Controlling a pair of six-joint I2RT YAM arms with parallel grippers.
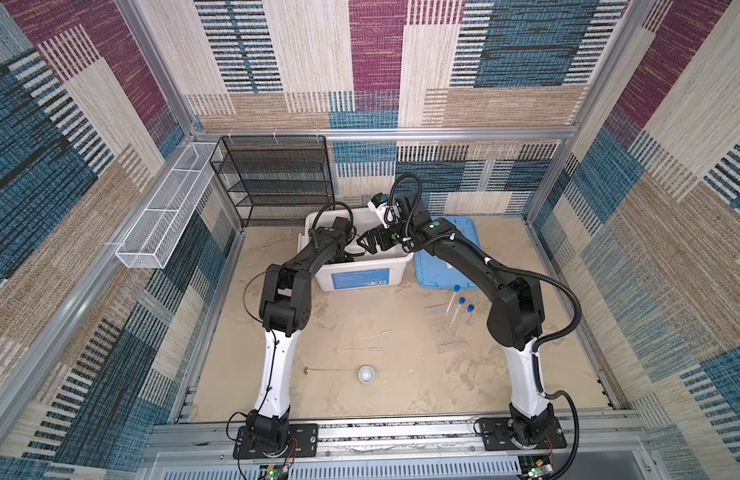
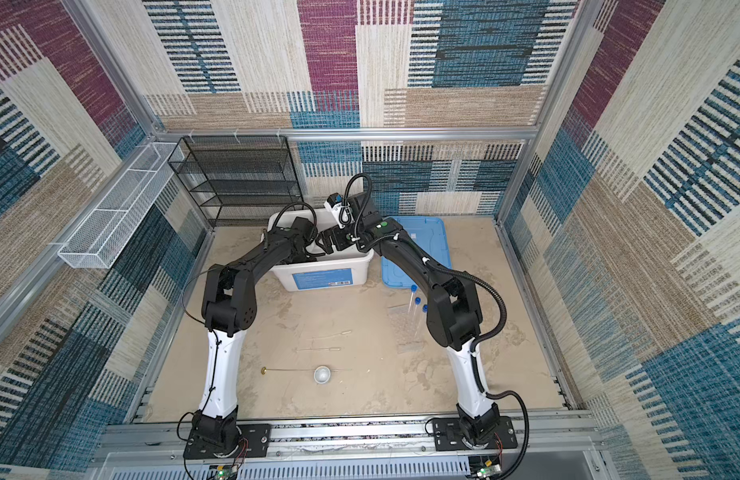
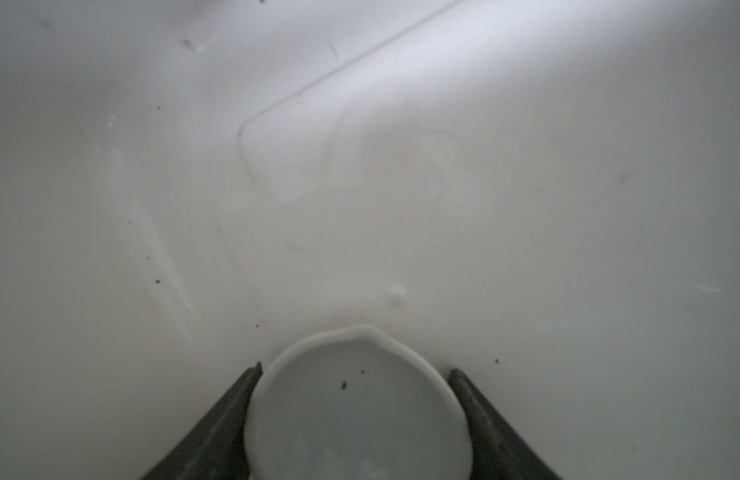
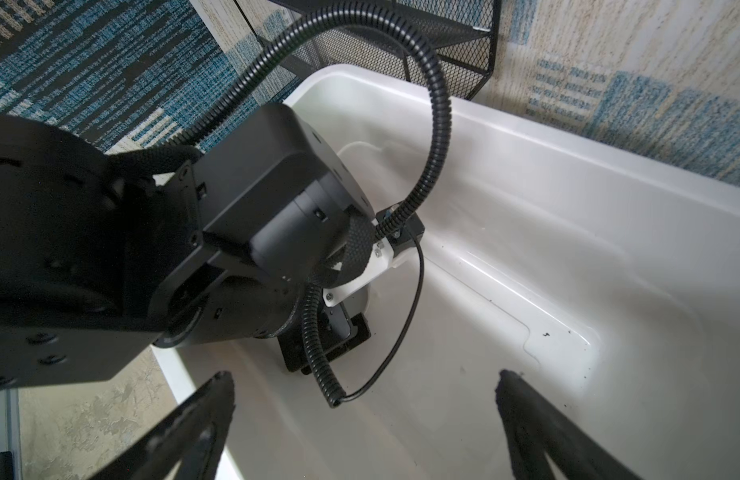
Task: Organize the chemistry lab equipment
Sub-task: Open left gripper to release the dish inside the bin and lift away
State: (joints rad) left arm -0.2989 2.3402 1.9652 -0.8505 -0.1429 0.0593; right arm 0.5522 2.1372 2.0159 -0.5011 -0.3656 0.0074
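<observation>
Early in the tidy-up of the lab gear, my left end effector (image 3: pixel 355 370) reaches down into the white bin (image 1: pixel 405 258). Its two fingers stand on either side of a small white bowl (image 3: pixel 356 415) that sits on the bin's floor. Whether they press it or have gone slack I cannot tell. My right end effector (image 4: pixel 364 376) hovers over the same bin, spread wide and empty.

By my reckoning that bowl is the only piece put away. Everything else lies out on the table (image 1: pixel 351 307). Three blue-capped tubes (image 1: pixel 458 313) lie side by side at a clear rack (image 1: pixel 449 338) near my right arm, though it is too faint to tell whether they are seated in it. Two thin pipettes (image 1: pixel 362 349) lie near the middle. Nearer my base, a thin brass-tipped rod (image 1: pixel 335 369) runs up to the second bowl (image 1: pixel 366 374).

The bin's blue lid (image 1: pixel 437 276) lies flat just beside it. A black mesh shelf (image 1: pixel 277 178) stands against the back wall, and a white wire basket (image 1: pixel 169 216) hangs on the side wall. The table is sandy beige and blotchy. The walls are lined with woven carpet in blocks of blue, plum and cream, set in an aluminium frame.
</observation>
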